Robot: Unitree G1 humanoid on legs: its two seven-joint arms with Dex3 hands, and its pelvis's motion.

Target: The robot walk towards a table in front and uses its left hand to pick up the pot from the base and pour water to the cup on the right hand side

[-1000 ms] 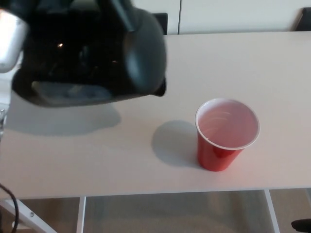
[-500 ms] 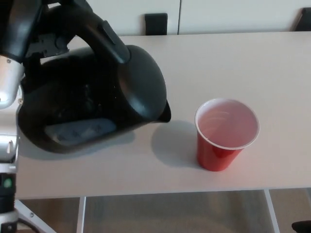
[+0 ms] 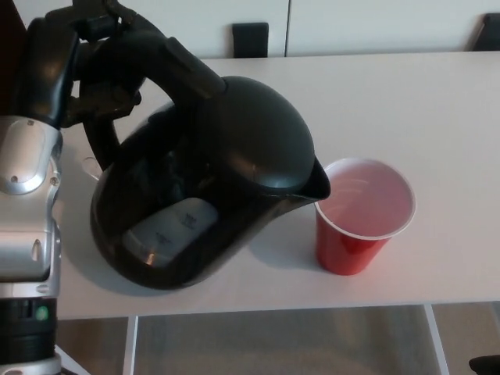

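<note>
Pot (image 3: 226, 172): black electric kettle, tilted toward the robot's right, spout at the rim of the cup (image 3: 363, 215). Pale window panel on its side; markings there too blurred to read. Left hand (image 3: 82, 66): black fingers wrapped round the pot's handle at upper left, silver forearm below. Cup: red, white inside, upright on the white table (image 3: 437, 109), near its front edge.

We see a pale, smooth-topped rectangular table (image 3: 437, 101) with a white metal frame showing beneath its near edge. A red plastic cup (image 3: 361, 219) with a white inside stands upright on it, near the front edge.
</note>
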